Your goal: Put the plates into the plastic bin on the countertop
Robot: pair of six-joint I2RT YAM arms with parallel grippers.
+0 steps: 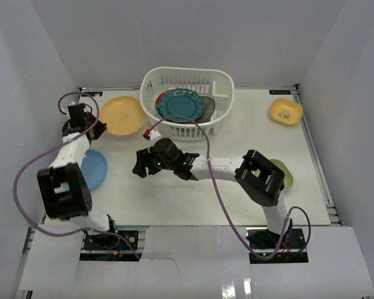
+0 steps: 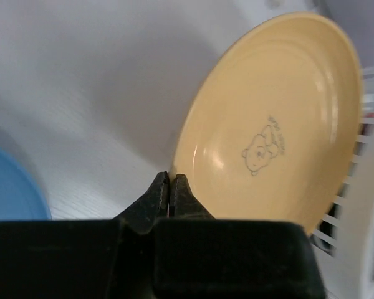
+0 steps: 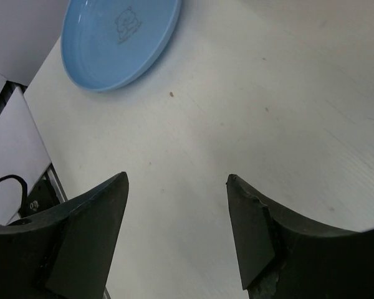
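Observation:
The round yellow plate [image 1: 121, 115] with a bear drawing sits left of the white plastic bin [image 1: 222, 81], its rim tilted up in the left wrist view [image 2: 274, 124]. My left gripper [image 1: 100, 129] [image 2: 169, 177] is shut on that plate's near rim. The light blue plate [image 1: 95, 168] [image 3: 115, 37] lies flat on the countertop [image 1: 193, 199] by the left arm. My right gripper [image 1: 139, 166] [image 3: 177, 180] is open and empty over bare countertop, right of the blue plate. In the bin lie a teal scalloped plate [image 1: 179, 104] and a grey plate [image 1: 209, 109].
A yellow squarish dish [image 1: 285, 112] lies at the far right. A green dish [image 1: 283, 172] is partly hidden under the right arm's elbow. Grey walls close in the left, back and right. Purple cables loop beside both arms.

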